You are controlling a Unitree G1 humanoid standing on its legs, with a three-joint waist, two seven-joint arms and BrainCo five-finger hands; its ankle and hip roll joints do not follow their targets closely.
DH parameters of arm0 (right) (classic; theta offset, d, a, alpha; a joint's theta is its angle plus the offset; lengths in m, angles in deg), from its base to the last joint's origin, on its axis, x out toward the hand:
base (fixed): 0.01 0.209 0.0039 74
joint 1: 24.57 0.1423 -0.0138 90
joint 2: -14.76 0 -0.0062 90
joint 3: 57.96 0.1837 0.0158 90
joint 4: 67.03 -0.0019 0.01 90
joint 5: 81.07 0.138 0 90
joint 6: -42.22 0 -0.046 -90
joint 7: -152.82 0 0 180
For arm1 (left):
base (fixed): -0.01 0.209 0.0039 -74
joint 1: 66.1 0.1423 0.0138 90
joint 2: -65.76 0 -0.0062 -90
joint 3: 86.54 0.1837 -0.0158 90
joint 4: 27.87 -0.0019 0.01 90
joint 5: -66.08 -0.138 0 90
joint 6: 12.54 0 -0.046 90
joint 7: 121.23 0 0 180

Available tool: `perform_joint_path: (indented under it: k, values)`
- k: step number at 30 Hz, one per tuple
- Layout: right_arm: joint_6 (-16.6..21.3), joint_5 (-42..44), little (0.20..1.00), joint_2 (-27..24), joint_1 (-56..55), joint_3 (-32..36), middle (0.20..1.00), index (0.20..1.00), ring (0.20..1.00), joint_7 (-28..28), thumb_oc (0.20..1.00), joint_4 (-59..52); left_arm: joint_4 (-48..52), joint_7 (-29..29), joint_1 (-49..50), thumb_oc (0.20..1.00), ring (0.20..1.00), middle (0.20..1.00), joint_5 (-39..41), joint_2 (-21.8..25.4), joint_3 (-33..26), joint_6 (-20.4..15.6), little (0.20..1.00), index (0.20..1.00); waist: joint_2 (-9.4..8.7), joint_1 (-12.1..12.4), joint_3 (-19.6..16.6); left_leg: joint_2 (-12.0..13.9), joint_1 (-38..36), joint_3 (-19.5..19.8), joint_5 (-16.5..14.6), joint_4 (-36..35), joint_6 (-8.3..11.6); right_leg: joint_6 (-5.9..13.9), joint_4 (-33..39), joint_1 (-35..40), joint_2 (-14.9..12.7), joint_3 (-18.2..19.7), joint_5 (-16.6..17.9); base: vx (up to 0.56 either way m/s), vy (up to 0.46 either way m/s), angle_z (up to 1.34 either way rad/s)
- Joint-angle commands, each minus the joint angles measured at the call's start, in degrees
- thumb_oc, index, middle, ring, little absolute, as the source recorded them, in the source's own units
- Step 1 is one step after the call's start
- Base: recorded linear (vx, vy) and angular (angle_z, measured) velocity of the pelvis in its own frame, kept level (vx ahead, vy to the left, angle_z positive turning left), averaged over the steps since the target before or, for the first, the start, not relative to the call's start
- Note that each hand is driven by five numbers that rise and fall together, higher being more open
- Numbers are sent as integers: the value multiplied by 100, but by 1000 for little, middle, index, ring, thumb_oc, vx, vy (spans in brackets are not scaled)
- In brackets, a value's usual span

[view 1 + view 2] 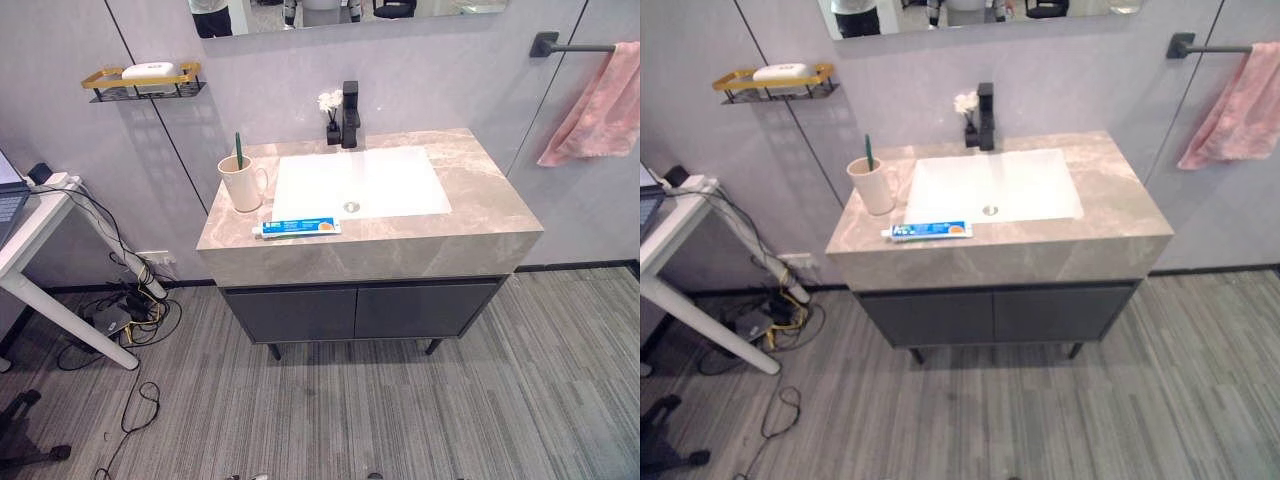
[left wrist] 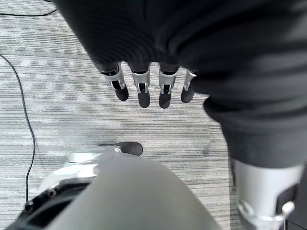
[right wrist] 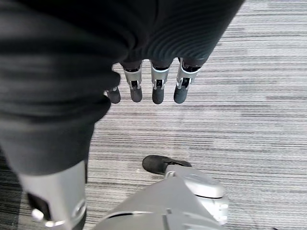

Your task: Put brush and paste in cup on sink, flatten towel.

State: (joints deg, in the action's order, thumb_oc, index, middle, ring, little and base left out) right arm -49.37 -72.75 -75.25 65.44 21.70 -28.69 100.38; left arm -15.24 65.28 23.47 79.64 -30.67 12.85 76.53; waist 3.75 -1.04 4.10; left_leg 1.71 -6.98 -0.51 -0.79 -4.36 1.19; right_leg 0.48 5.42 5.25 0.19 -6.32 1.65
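Both hands hang over the floor, left hand (image 2: 148, 88) and right hand (image 3: 153, 86) with fingers straight, holding nothing. On the counter (image 1: 480, 215), the paste (image 1: 296, 227) lies at the front edge; behind it the brush (image 1: 238, 151) stands in the cup (image 1: 241, 183). The towel (image 1: 600, 105) hangs bunched on the wall bar (image 1: 570, 46)

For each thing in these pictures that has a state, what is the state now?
Toothbrush: upright in the cup.
Cup: upright on the counter, left of the basin.
Toothpaste: flat on the counter, outside the cup.
Towel: bunched on the rail.
Cabinet doors: closed.
Left robot hand: open, empty.
Right robot hand: open, empty.
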Motion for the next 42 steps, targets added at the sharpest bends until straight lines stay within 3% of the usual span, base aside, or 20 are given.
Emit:
perform_joint_path:
  k: [1, 10, 16, 20, 21, 24, 25, 26, 27, 29, 32, 36, 39, 42]
  values:
    - [58, 143, 1000, 138, 263, -94, 1000, 1000, 1000, 12, 1000, 351, -307, 45, -328, 1000, 1000, 1000, -38, 70, -11, -93, 1000, 1000, -362, -101, -68, -38, 115, 183, -426, -8, 131, 581, -79, 228, -470, 45, -646, 0, 0, 0]
    - [46, 131, 1000, 103, 358, -167, 1000, 1000, 1000, 14, 1000, 282, -319, -147, -398, 1000, 1000, 1000, -497, 109, 185, -94, 1000, 1000, -412, -92, -58, -76, 141, 186, -446, 9, 102, 609, -92, 189, -476, 52, -620, 0, 23, 0]
    - [3, 70, 1000, 79, 536, -137, 1000, 1000, 1000, 104, 1000, 202, -212, -256, -595, 1000, 1000, 1000, -651, 180, 353, -139, 1000, 1000, -388, -56, 74, -363, 549, 180, -572, 344, -122, 827, -583, -321, -759, 144, -588, -53, 195, -5]
    - [18, 221, 1000, 36, 625, -5, 1000, 1000, 1000, 130, 1000, 87, -171, -296, -638, 1000, 1000, 1000, -765, 253, 365, -145, 1000, 1000, -309, -85, 214, -551, 607, 227, -679, 583, -319, 881, -1842, -800, -924, 360, -808, -3, 244, 1]
    - [36, 298, 1000, 23, 685, 19, 1000, 1000, 1000, 158, 1000, 7, -164, -356, -650, 1000, 1000, 1000, -831, 311, 340, -136, 1000, 1000, -272, -143, 366, -574, 501, 276, -697, 561, -404, 815, -2702, -1173, -935, 471, -671, -2, 223, -4]
    - [58, 318, 1000, 20, 755, -31, 1000, 1000, 1000, 191, 1000, -52, -211, -469, -654, 1000, 1000, 1000, -865, 381, 282, -112, 1000, 1000, -242, -142, 550, -562, 362, 274, -732, 515, -463, 766, -3372, -1543, -878, 455, -551, 29, 145, -7]
    - [78, 320, 1000, 11, 782, -87, 1000, 1000, 1000, 202, 1000, -100, -300, -517, -622, 1000, 1000, 1000, -859, 418, 213, -95, 1000, 1000, -254, -158, 619, -576, 235, 349, -775, 508, -470, 716, -3230, -1714, -647, 381, -613, 105, 63, 2]
    - [79, 320, 1000, 10, 782, -88, 1000, 1000, 1000, 202, 1000, -100, -301, -517, -622, 1000, 1000, 1000, -860, 418, 212, -96, 1000, 1000, -252, -165, 636, -572, 212, 356, -779, 503, -468, 713, -3228, -1689, -646, 372, -620, 226, 12, -8]
    - [80, 339, 1000, -14, 780, -79, 1000, 1000, 1000, 215, 1000, -76, -366, -506, -577, 1000, 1000, 1000, -874, 437, 165, -91, 1000, 1000, -277, -204, 654, -608, 120, 433, -823, 483, -473, 686, -2702, -1804, -393, 344, -632, 177, -26, -9]
    - [100, 500, 1000, -58, 820, -6, 1000, 1000, 1000, 234, 1000, -54, -391, -492, -590, 1000, 1000, 1000, -791, 405, 145, -109, 1000, 1000, -323, -318, 701, -651, 31, 576, -903, 471, -412, 764, -1786, -2053, -319, 310, -306, 234, -73, 18]
    - [100, 506, 1000, -63, 773, 8, 1000, 1000, 1000, 218, 1000, 13, -400, -460, -587, 1000, 1000, 1000, -733, 377, 128, -132, 1000, 1000, -403, -333, 649, -689, -80, 713, -1077, 576, -331, 758, -1350, -1931, -329, 468, -140, 238, -134, 26]
    - [107, 449, 1000, -87, 745, -56, 1000, 1000, 1000, 197, 1000, 19, -321, -466, -519, 1000, 1000, 1000, -634, 314, 75, -168, 1000, 1000, -390, -277, 470, -565, -206, 740, -1242, 665, -265, 653, -1306, -1696, -272, 399, -152, 260, -181, 42]
    - [138, 425, 1000, -88, 734, -150, 1000, 1000, 1000, 199, 1000, -52, -179, -493, -503, 1000, 1000, 1000, -353, 261, 7, -184, 1000, 1000, -369, -232, 301, -306, -287, 846, -1365, 989, -62, 488, -1314, -1396, -121, 335, -407, 281, -273, 13]
    - [167, 376, 1000, -104, 752, -278, 1000, 1000, 1000, 197, 1000, -126, -114, -485, -549, 1000, 1000, 1000, -332, 236, 71, -180, 1000, 1000, -352, -221, 266, -170, -147, 896, -1088, 1559, 147, 346, -1226, -1121, -2, 327, -564, 183, -240, 8]
